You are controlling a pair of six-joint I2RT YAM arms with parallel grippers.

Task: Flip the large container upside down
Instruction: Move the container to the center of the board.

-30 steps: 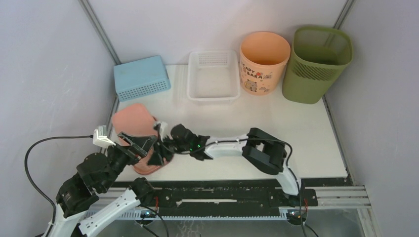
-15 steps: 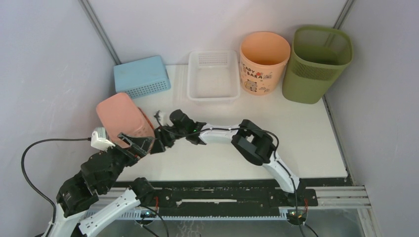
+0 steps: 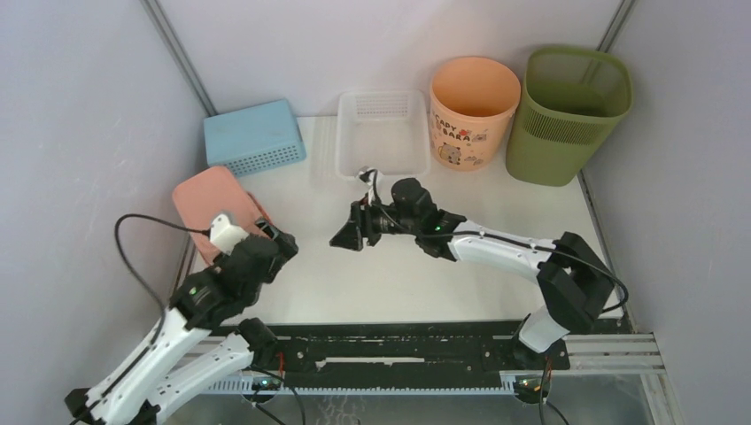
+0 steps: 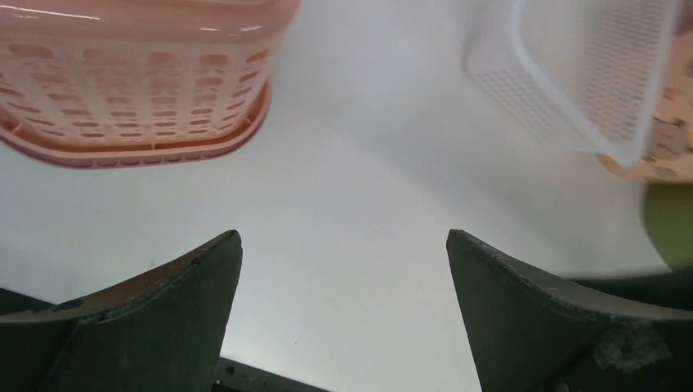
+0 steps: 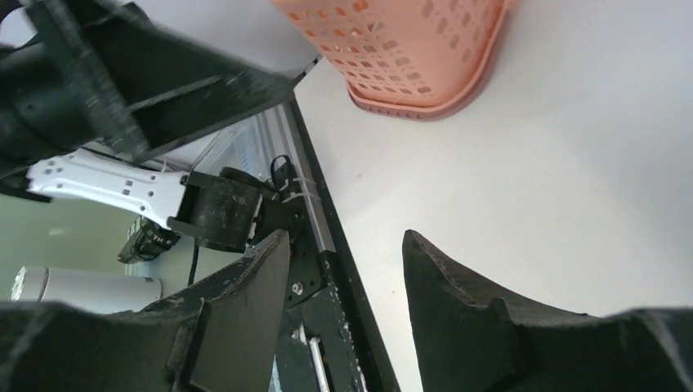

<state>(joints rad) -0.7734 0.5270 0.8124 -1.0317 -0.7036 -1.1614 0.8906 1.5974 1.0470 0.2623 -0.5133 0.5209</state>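
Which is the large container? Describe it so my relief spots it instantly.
Go to the far right corner of the white table. The tall olive-green plastic bin stands there upright, mouth open. Unlike the round peach bucket left of it, it is rounded-square, with a mesh upper band.

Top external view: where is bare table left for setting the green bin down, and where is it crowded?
Free: the table in front of the green bin and peach bucket, and its near middle. Crowded: the back row, and the left edge by the pink basket.
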